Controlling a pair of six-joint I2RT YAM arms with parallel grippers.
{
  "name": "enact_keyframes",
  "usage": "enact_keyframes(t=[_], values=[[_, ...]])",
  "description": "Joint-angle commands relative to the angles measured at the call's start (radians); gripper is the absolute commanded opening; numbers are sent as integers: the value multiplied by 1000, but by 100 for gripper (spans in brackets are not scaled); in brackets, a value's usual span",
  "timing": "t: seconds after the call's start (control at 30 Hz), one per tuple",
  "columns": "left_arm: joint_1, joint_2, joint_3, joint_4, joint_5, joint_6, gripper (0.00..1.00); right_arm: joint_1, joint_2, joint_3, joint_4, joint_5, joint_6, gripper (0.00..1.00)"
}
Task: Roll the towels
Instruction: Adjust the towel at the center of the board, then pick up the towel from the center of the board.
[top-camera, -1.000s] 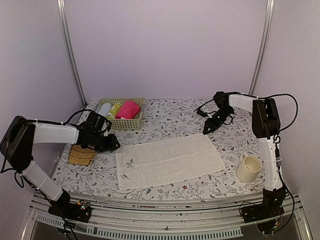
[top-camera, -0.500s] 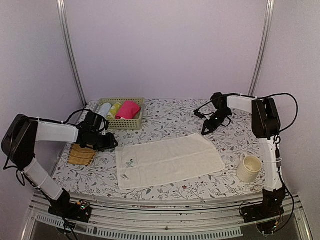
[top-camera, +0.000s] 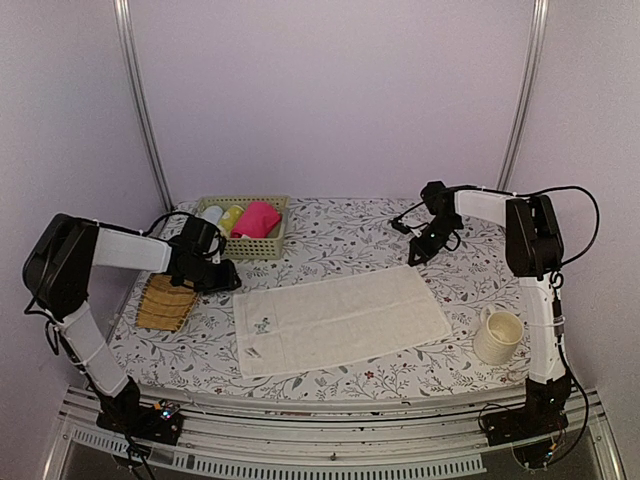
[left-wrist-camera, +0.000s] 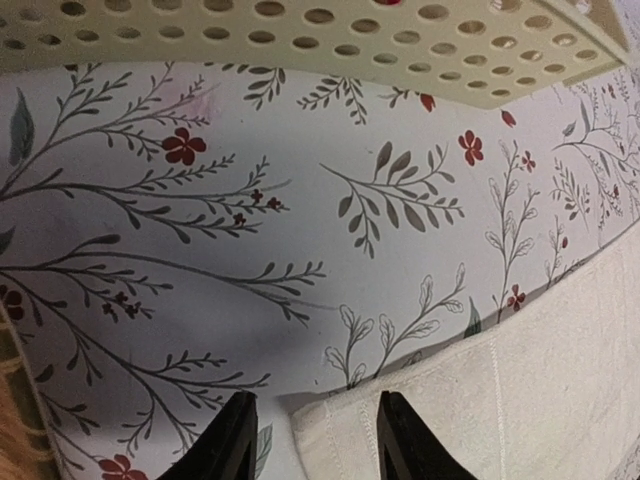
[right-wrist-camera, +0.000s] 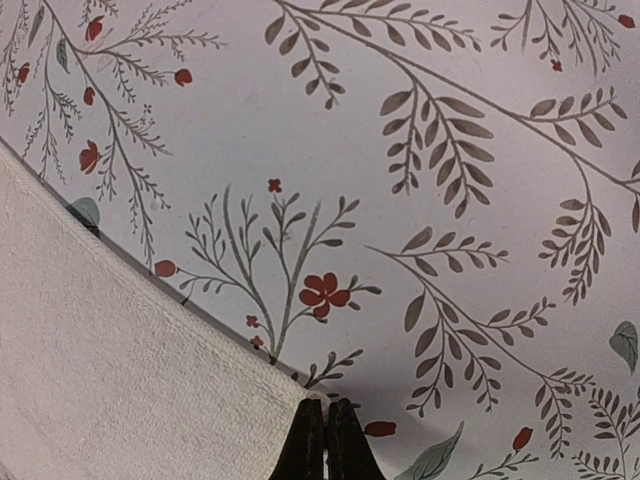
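Your top view looks from above and behind the arm bases toward the back wall, far enough out to take in the whole worktop, both arms, the basket and the towel. Your left wrist view hangs close over the worktop, looking past the left tool at the towel's far left corner, with the basket's wall along its top edge. Your right wrist view sits just as close, looking past the right tool at the towel's far right corner. All three share the towel; top and left wrist also share the basket.
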Motion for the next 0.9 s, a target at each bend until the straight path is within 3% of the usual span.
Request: enact_keyframes(t=[0.0, 0.23, 0.5, 0.7, 0.87], values=[[15, 52, 25, -25, 13, 53, 41, -2, -20, -8, 13, 52, 3, 3], [15, 70, -16, 20, 70, 51, 39, 1, -15, -2, 11, 49, 2, 3], [13, 91, -17, 32, 124, 43, 25, 11, -12, 3, 3, 47, 3, 3], [14, 68, -9, -27, 121, 67, 26, 10, -14, 3, 4, 53, 1, 3], [12, 47, -21, -70, 66, 82, 34, 10, -12, 3, 4, 55, 0, 3]])
